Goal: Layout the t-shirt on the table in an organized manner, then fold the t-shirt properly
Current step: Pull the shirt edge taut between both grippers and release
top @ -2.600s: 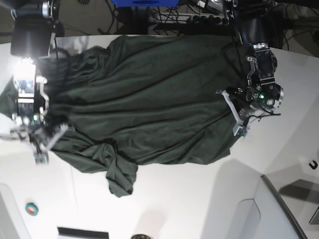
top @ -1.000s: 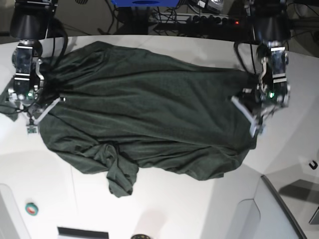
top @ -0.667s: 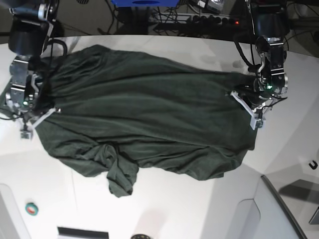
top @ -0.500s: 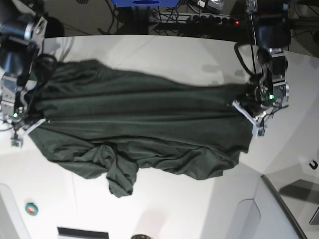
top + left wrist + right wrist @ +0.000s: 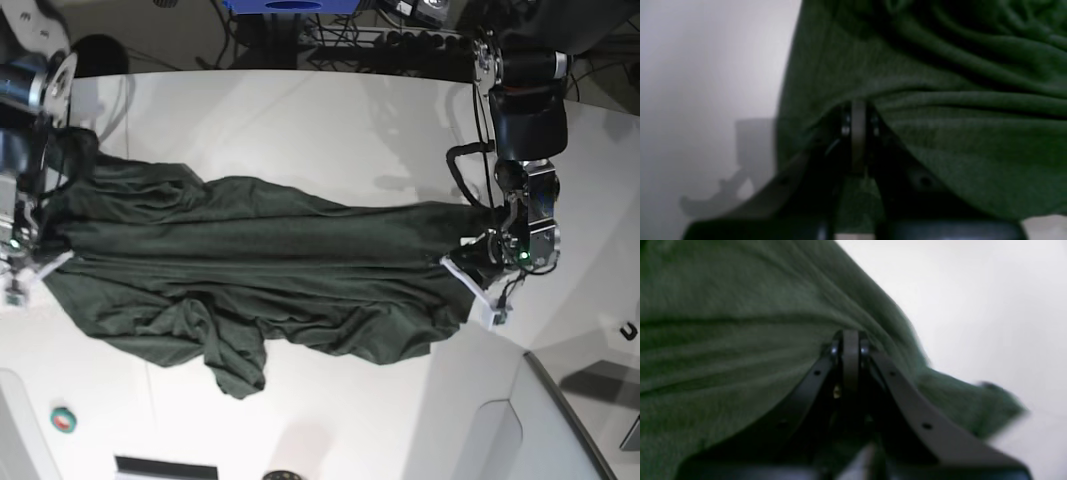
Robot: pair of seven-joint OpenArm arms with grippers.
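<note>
both arms are spreading further apart than a moment ago, and the t-shirt (image 5: 250, 285), which was lying broad and slack, is now drawing into a long narrow band between them. i'm holding it with the left claw (image 5: 478, 272) clamped tight on cloth at one end, and the right claw (image 5: 22, 262) pinched shut on the opposite end, the fabric bunching right at each tip in the wrist views. the shirt is lying on the white counter (image 5: 330, 130), stretching from one claw straight across to the other, with a loose lobe sagging off below the taut line, nearer the right claw.

i'm judging the cloth as light, soft and limp: it's ridging along the pull and giving no stiffness of its own, so it should drape wherever i'm letting it go. a pinch on a seam, hem or shoulder edge looks the safest hold; a single thin layer could slip out under tension.
</note>
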